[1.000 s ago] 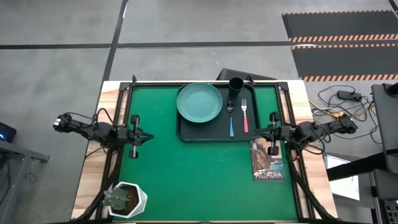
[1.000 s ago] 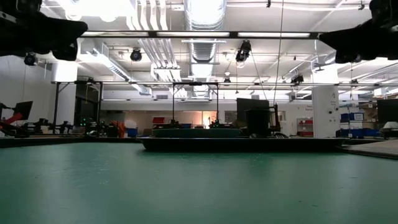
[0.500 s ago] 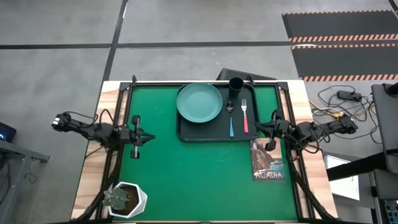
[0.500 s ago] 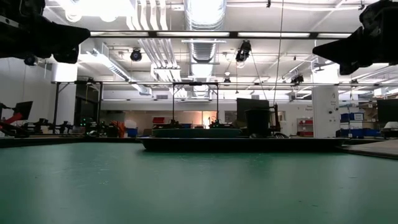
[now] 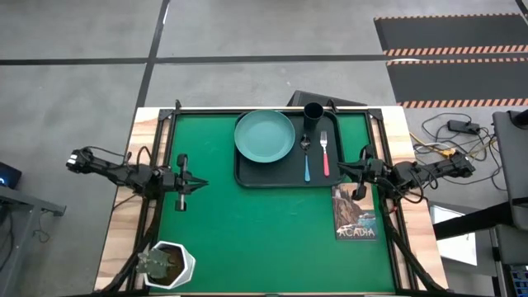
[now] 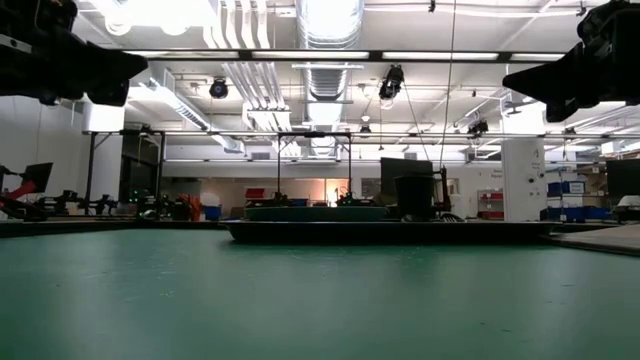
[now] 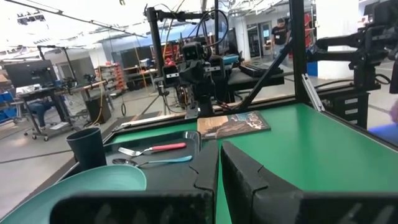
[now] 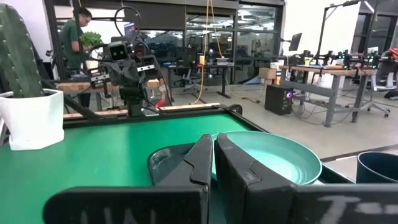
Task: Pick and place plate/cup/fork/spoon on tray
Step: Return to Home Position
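The tray [image 5: 285, 177] sits at the far middle of the green table [image 5: 264, 231], carrying the plate [image 5: 265, 135] on its left side, the cup [image 5: 313, 113] at the far edge, and the spoon [image 5: 306, 157] and fork [image 5: 325, 153] lying side by side. Both grippers hover well clear of it: the left gripper [image 5: 198, 184] over the mat's left side, the right gripper [image 5: 341, 168] just beside the tray's right edge, each with fingers pressed together, holding nothing.

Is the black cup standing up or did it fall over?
Standing up. The cup sits upright on the tray with its round open mouth facing up, beside the plate.
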Tool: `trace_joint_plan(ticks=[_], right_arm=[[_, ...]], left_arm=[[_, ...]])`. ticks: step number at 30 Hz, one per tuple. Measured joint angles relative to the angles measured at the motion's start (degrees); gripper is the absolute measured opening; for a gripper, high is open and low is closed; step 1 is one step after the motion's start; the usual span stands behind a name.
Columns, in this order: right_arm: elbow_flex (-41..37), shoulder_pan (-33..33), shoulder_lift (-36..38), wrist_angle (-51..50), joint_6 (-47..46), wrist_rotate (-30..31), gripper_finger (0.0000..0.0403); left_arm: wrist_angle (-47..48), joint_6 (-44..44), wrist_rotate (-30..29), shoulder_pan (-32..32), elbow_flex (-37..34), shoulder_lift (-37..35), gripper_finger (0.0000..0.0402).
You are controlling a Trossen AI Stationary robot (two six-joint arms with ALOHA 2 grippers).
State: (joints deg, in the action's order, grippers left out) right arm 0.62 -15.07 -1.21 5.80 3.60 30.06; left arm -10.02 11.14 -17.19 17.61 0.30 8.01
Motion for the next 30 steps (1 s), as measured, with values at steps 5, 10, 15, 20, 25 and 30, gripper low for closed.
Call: trace_joint_plan(ticks=[5,10,15,20,25,30], right_arm=[[0.0,0.0,0.0,0.0,0.0,0.0,0.0009],[0.0,0.0,0.0,0.0,0.0,0.0,0.0009],[0.0,0.0,0.0,0.0,0.0,0.0,0.0009],[0.0,0.0,0.0,0.0,0.0,0.0,0.0009],[0.0,0.0,0.0,0.0,0.0,0.0,0.0009],[0.0,0.0,0.0,0.0,0.0,0.0,0.0009]], left_arm=[[0.1,0.0,0.0,0.0,0.0,1.2,0.0001],[0.0,0.0,0.0,0.0,0.0,2.4,0.0002],[0.0,0.0,0.0,0.0,0.0,3.6,0.0002],[0.0,0.0,0.0,0.0,0.0,4.9,0.0002],[0.0,0.0,0.0,0.0,0.0,6.0,0.0002],[0.0,0.0,0.0,0.0,0.0,7.2,0.0002]])
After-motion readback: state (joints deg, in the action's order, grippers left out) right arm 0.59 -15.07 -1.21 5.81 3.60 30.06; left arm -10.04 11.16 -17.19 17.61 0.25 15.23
